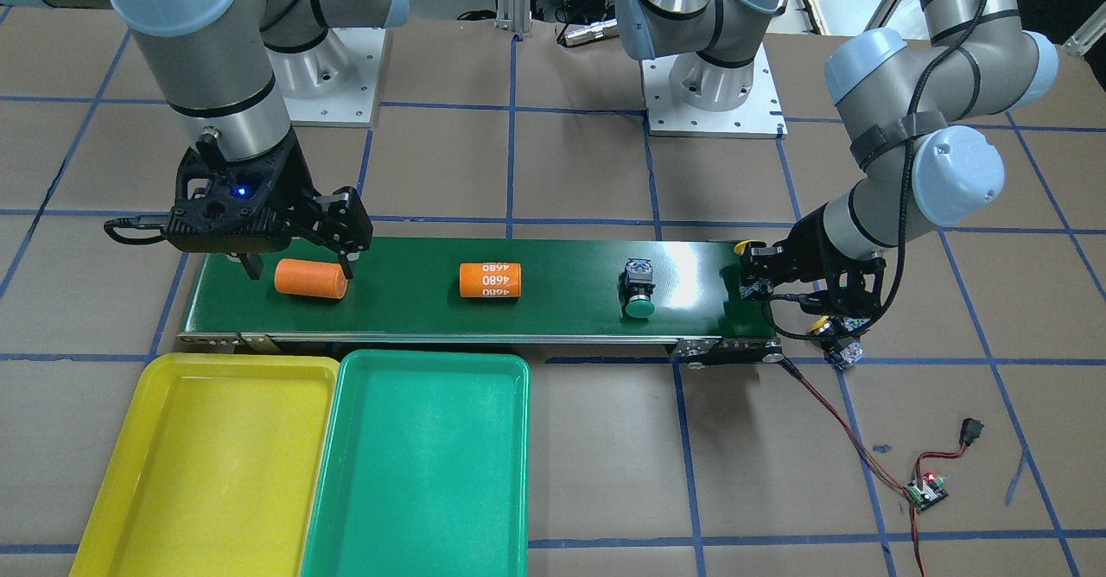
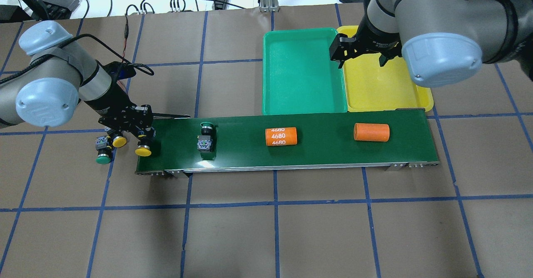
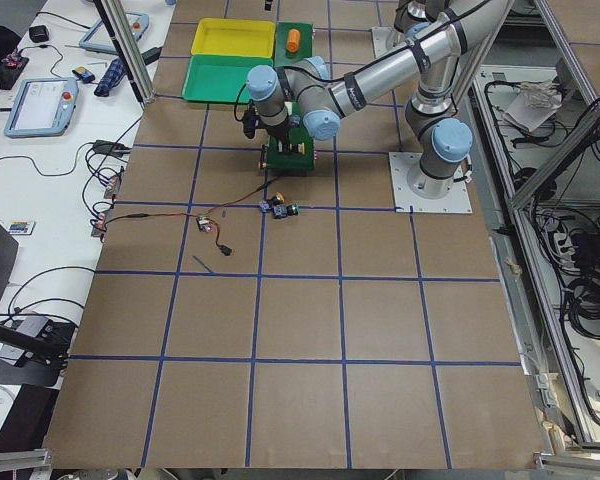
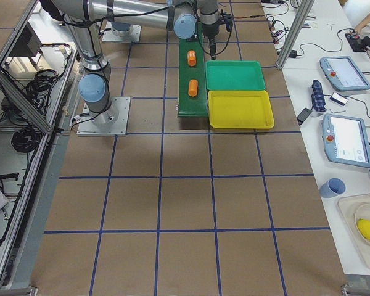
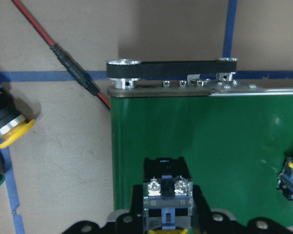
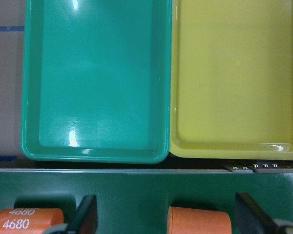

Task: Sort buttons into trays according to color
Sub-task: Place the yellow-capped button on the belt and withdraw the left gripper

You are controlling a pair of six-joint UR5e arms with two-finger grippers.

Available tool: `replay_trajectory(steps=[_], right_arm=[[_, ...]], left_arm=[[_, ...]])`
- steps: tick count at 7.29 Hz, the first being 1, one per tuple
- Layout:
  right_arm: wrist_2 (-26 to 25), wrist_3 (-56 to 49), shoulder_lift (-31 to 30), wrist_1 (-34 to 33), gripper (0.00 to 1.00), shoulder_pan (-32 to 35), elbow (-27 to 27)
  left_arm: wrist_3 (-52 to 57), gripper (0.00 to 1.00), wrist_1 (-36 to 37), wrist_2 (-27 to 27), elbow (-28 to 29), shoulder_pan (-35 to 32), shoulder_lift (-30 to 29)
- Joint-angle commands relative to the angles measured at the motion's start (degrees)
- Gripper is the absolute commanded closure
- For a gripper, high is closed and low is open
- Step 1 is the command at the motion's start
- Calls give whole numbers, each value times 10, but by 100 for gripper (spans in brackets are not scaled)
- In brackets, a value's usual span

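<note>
My left gripper (image 2: 140, 138) is shut on a yellow button (image 2: 143, 150) at the left end of the belt; its switch body (image 5: 166, 187) sits between the fingers. A green button (image 2: 206, 136) lies on the belt. One more yellow button (image 2: 119, 141) and a green one (image 2: 103, 158) lie on the table just off the belt's end. My right gripper (image 1: 298, 262) hangs open above the belt's other end, its fingers (image 6: 88, 214) on either side of a plain orange cylinder (image 6: 200, 219). The green tray (image 2: 304, 74) and yellow tray (image 2: 383, 86) are both bare.
A second orange cylinder (image 2: 281, 136) marked 4680 lies mid-belt on the dark green conveyor (image 2: 325, 153). A red and black cable (image 1: 855, 447) runs from the belt's motor end to a small circuit board (image 1: 926, 491). The table is brown with blue tape lines.
</note>
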Motion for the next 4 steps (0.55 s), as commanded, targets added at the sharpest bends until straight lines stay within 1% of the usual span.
replay_trajectory(steps=[1, 2, 3, 4], right_arm=[[-1, 0, 2, -1, 0, 1, -1], [-1, 0, 2, -1, 0, 2, -1], [-1, 0, 2, 0, 0, 2, -1], [-1, 0, 2, -1, 0, 2, -1]], left_arm=[[-1, 100, 8, -1, 0, 0, -4], [-2, 78, 17, -2, 0, 0, -9], [-3, 58, 24, -2, 0, -1, -11], [-7, 14, 25, -2, 0, -1, -10]])
